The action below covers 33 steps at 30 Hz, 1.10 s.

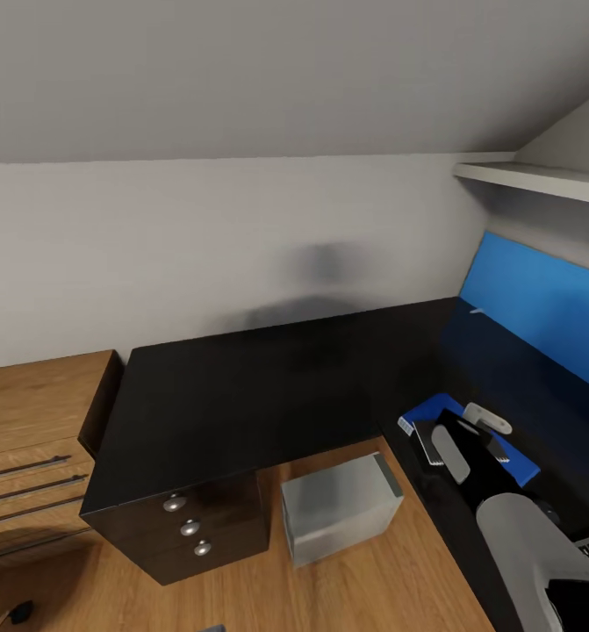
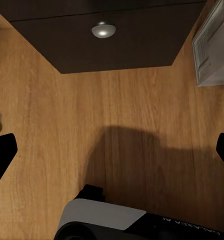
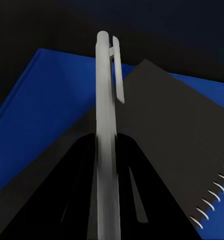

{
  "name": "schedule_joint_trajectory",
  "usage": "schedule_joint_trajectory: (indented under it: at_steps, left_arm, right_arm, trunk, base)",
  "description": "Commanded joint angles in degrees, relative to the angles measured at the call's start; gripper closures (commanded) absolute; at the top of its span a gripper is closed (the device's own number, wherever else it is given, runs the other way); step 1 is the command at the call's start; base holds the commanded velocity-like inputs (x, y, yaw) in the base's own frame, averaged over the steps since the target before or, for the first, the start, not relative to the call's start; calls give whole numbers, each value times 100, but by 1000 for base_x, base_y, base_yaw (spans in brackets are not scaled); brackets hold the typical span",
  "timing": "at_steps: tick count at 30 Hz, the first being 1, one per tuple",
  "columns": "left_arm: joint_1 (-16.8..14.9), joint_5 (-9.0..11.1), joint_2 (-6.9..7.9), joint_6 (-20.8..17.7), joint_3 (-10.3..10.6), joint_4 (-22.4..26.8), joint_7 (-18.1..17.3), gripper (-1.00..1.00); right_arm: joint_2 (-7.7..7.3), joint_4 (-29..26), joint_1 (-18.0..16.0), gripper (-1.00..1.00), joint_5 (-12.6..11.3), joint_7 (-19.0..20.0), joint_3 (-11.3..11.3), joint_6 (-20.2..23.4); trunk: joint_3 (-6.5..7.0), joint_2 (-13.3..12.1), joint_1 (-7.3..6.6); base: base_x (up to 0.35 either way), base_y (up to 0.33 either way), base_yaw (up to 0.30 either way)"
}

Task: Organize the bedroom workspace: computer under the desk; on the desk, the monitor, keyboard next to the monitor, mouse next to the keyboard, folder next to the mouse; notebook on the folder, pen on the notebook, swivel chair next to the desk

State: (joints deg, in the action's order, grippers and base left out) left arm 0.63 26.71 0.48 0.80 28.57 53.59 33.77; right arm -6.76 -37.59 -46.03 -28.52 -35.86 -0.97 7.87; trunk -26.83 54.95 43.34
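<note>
Right arm: I reach over the desk (image 1: pixel 241 395); right gripper (image 3: pixel 105 165) clamped on the pen (image 3: pixel 106 125) above notebook (image 3: pixel 177 145) and folder (image 3: pixel 46 115)
Left gripper (image 2: pixel 112 150): fingers spread over floor (image 2: pixel 91 110)
Unclear: notebook dark in shadow; computer (image 1: pixel 338 509) below desk edge

Worktop (image 1: pixel 241 386): the long black span from the oak dresser (image 1: pixel 31 412) across to the inner corner carries nothing, so access from above and from the front edge is unobstructed there; the sloped ceiling and a wall shelf (image 1: pixel 540 180) limit headroom toward the blue back panel (image 1: pixel 540 303). The right-hand leg of the worktop is occupied: blue folder (image 1: pixel 434 408) with the notebook (image 3: pixel 172 130) on it, and the right arm's fingers (image 1: pixel 456 456) holding the pen (image 3: pixel 105 125) directly over them. Below the worktop, the black drawer unit (image 1: pixel 189 527) and the computer (image 1: pixel 338 509) stand near each other with a narrow floor gap between; open wood floor (image 2: pixel 112 125) lies in front of both, between the left arm's spread fingers (image 2: pixel 1 155).
</note>
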Motion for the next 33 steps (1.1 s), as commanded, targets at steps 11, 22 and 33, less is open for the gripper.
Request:
schedule_joint_trajectory:
  at_steps: [11,22,33]
  left_arm:
    - [-1,44,5,17,23,11,33,-100]
    - [-1,44,5,17,23,11,33,-100]
    - [-1,44,5,17,25,11,33,-100]
  right_arm:
    - [-1,421,-196,100,-22,-9,8,-7]
    - [-1,445,-213,100,-18,-8,9,-13]
    - [-1,429,-214,-100,-14,-8,9,-13]
  trunk:
    - [-5,4,1]
    - [-5,4,1]
    - [-5,4,1]
  base:
    - [0,0,0]
    - [0,0,0]
    - [0,0,0]
